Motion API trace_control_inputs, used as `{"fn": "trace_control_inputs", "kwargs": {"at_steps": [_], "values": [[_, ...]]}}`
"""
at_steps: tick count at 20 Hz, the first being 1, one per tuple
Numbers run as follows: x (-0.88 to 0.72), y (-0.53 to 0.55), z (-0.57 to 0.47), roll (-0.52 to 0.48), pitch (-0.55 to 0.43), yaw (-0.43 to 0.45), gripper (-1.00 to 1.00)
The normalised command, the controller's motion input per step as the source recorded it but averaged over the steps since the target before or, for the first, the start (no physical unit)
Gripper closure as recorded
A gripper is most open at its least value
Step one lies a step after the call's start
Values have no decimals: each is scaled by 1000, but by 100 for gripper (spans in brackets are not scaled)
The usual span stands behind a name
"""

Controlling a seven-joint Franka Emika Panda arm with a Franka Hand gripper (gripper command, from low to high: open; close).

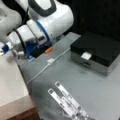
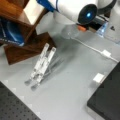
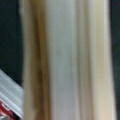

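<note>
Claw at the left edge of one front view; white arm [image 1: 47, 17] above grey table [image 1: 100, 92]

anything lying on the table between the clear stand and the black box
Nothing visible does: in both front views only bare table lies between the stand and the box. The white cable runs off to one side, nearer the arm. The gripper shows at the left edge of one front view.

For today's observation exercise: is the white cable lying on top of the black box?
No, the white cable runs across the grey table, apart from the black box.
</note>
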Motion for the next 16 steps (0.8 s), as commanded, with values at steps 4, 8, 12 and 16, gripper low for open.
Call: {"fn": "trace_control_inputs", "kwargs": {"at_steps": [4, 8, 12, 16], "values": [[-155, -106, 2, -16, -16, 235, 100], [-151, -84, -28, -26, -28, 247, 100], [-143, -43, -31, -44, -34, 239, 100], [-151, -24, -13, -48, -29, 220, 100]]}}
